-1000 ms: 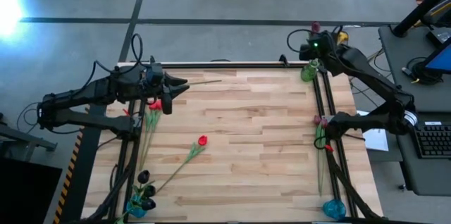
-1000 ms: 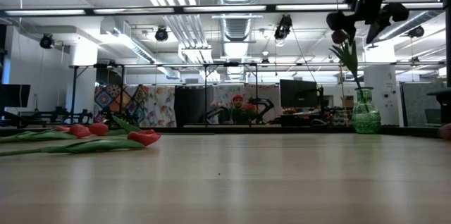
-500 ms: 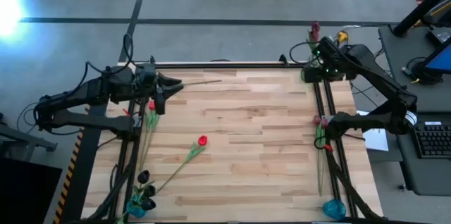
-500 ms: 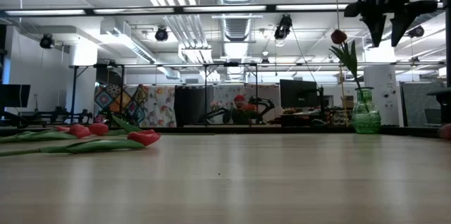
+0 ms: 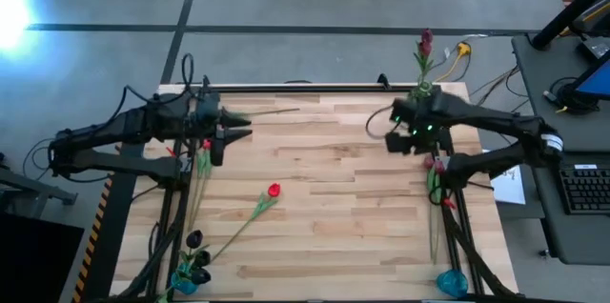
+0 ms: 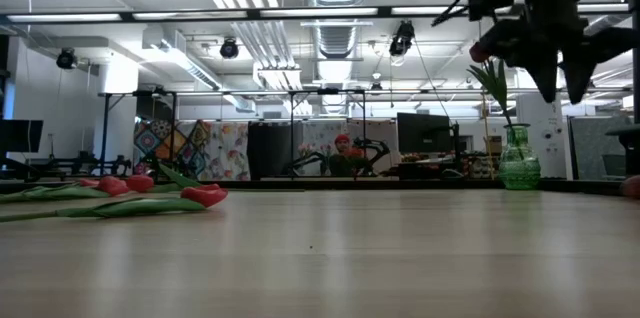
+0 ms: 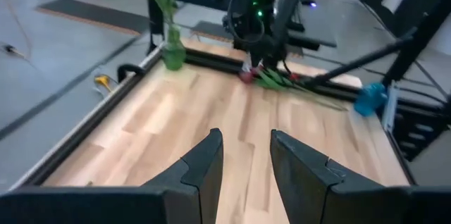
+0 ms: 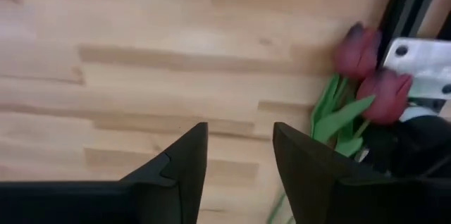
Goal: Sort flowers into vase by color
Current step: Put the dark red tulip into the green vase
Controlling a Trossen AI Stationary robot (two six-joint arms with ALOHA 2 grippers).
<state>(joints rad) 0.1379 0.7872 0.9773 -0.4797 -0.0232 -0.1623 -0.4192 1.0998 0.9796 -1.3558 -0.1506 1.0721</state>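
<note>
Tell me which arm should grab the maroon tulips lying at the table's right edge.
Right. Its tool is open and empty just beside the maroon tulips, which show at the right of its wrist view. The left tool sits across the table by the red tulips.

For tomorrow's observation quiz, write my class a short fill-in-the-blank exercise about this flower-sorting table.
1. The green vase holds a single ____ flower.
2. The right tool is open and holds ____.
3. The black flowers stand in the ____ vase.
4. A lone ____ flower lies mid-table.

Missing words: maroon; nothing; blue; red
</note>
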